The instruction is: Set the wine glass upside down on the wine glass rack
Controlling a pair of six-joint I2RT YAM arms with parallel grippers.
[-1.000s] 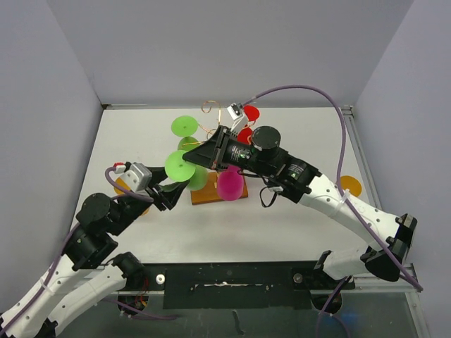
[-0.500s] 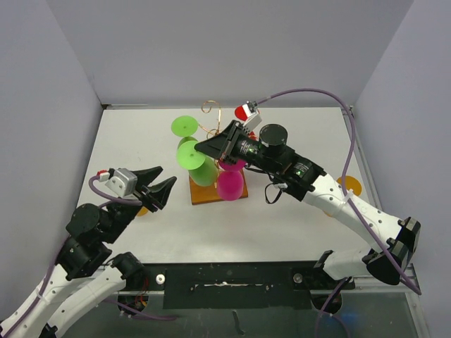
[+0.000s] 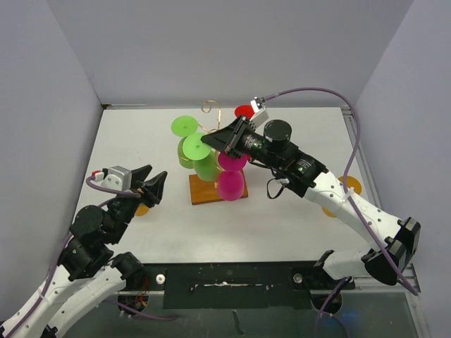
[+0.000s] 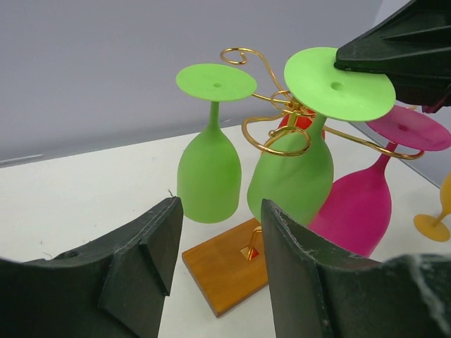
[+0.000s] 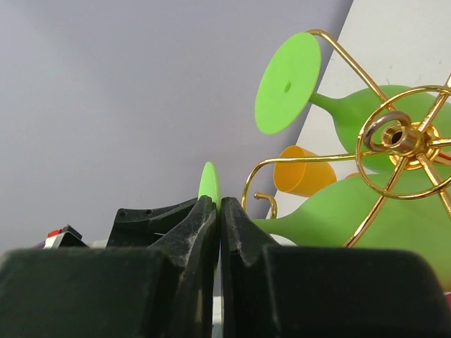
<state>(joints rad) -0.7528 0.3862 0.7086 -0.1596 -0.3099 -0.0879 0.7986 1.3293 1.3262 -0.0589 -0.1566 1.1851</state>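
Observation:
The wine glass rack is gold wire on a brown wooden base. My right gripper is shut on the flat foot of a green wine glass. The glass hangs bowl down, with its stem at a gold scroll arm. A second green glass and a pink glass hang on the rack upside down. My left gripper is open and empty, left of the rack; the base shows between its fingers.
An orange glass stands on the table at the right, under the right arm. Another orange piece lies by my left gripper. A red foot shows behind the rack. Grey walls close the table in.
My left gripper has drawn back left from the rack and stands open. My right gripper has carried the green glass by its foot back toward the rack's post.

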